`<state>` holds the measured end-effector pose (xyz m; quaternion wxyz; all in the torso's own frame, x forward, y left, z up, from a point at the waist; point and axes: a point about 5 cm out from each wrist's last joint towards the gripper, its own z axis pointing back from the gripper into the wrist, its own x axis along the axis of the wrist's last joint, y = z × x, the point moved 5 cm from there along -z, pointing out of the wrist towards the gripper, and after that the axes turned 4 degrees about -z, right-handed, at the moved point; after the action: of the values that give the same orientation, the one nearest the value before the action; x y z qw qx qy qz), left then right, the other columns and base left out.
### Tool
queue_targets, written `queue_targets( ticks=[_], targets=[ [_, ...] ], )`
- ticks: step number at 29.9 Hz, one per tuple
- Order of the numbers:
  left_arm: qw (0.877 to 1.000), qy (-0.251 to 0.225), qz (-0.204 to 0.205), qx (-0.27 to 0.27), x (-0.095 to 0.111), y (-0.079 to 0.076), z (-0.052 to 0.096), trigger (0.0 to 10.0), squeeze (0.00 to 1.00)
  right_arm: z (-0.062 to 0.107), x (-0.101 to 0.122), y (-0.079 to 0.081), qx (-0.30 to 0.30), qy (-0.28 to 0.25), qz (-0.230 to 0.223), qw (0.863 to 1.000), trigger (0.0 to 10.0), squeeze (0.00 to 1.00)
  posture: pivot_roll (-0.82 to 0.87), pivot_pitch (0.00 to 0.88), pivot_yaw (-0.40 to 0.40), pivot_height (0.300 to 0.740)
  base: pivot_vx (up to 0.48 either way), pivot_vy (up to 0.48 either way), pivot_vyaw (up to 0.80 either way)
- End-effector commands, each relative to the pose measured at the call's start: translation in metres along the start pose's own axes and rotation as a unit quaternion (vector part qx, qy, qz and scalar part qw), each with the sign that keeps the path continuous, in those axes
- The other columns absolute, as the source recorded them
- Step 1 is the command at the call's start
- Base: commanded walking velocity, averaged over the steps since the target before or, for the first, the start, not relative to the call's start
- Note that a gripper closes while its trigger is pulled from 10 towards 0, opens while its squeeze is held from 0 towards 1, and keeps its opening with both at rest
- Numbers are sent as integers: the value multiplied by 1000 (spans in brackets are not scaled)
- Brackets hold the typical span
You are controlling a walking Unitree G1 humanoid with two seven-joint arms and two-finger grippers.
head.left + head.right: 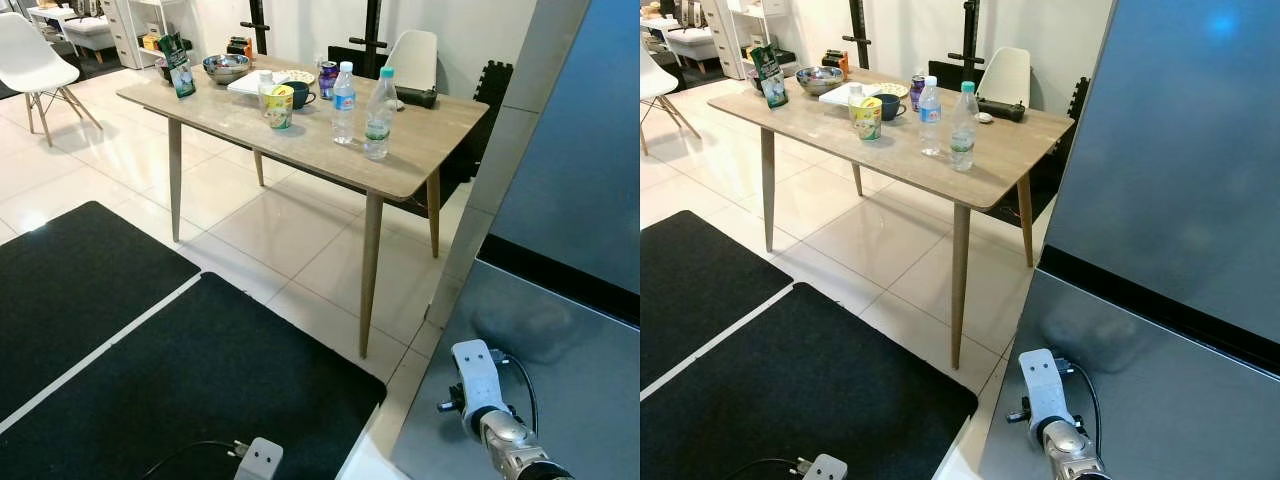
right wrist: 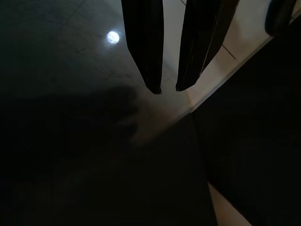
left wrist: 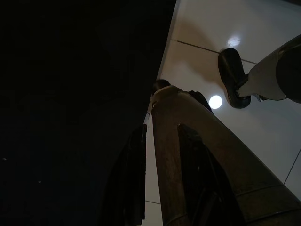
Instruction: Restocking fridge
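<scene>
The fridge (image 1: pixel 1180 150) stands at my right with its grey doors closed. On the wooden table (image 1: pixel 430 135) ahead are two water bottles (image 1: pixel 378 115) (image 1: pixel 344 103), a purple can (image 1: pixel 327 78), a yellow noodle cup (image 1: pixel 281 106), a dark mug (image 1: pixel 298 94), a metal bowl (image 1: pixel 226 68) and a green bag (image 1: pixel 178 66). My right arm (image 1: pixel 490 410) hangs low in front of the lower fridge door. In its wrist view the right gripper (image 2: pixel 169 88) is slightly open and holds nothing. The left gripper (image 3: pixel 162 127) hangs over the dark mat, open and holding nothing.
Black floor mats (image 1: pixel 180 380) cover the floor between me and the table. A white chair (image 1: pixel 35 60) stands at the far left and another chair (image 1: pixel 412 60) behind the table. Pale tiles (image 1: pixel 290 240) run under the table.
</scene>
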<state>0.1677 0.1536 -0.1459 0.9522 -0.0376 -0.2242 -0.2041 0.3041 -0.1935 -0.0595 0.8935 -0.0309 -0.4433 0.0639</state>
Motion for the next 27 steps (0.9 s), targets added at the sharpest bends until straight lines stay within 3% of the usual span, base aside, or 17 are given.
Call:
queue_targets(
  ticks=[1, 9, 12, 15, 18, 20, 24, 25, 27],
  targets=[
    [1000, 14, 3, -6, -10, -5, 0, 10000, 0, -1, 8, -2, -9, -14, 4, 1000, 10000, 0, -51, 0, -27, 740, 0, 0, 0],
    [1000, 13, 3, -7, -9, -6, 0, 10000, 0, -2, 9, 5, 8, -16, 11, 1000, 10000, 0, -54, 0, -30, 740, 0, 0, 0],
    [1000, 12, 6, -7, -8, -6, 0, 10000, 0, 2, -12, 15, 35, 19, 15, 999, 10000, 0, -55, 0, -30, 740, 0, 0, 0],
    [1000, 12, 6, -7, -8, -6, 0, 10000, 0, 3, -16, 16, 41, 26, 15, 999, 10000, 0, -55, 0, -30, 740, 0, 0, 0],
    [1000, 12, 9, -7, -8, -7, 0, 10000, 0, 18, -65, 27, 83, 100, 35, 991, 10000, 0, -53, 0, -34, 740, 0, 0, 267],
    [1000, 12, 11, -7, -9, -7, 0, 10000, 0, 29, -91, 24, 84, 139, 46, 986, 10000, 0, -52, 0, -35, 740, 0, 0, 800],
    [1000, 13, 11, -7, -9, -7, 0, 10000, 0, 37, -108, 17, 70, 166, 48, 983, 10000, 0, -52, 0, -35, 740, 0, 0, 800],
    [1000, 14, 12, -7, -10, -8, 0, 10000, 0, 48, -129, 7, 56, 197, 47, 978, 10000, 0, -52, 0, -34, 740, 0, 0, 800],
    [1000, 14, 13, -7, -10, -8, 0, 10000, 0, 51, -135, 4, 53, 206, 46, 976, 10000, 0, -52, 0, -34, 740, 0, 0, 800]
  ],
)
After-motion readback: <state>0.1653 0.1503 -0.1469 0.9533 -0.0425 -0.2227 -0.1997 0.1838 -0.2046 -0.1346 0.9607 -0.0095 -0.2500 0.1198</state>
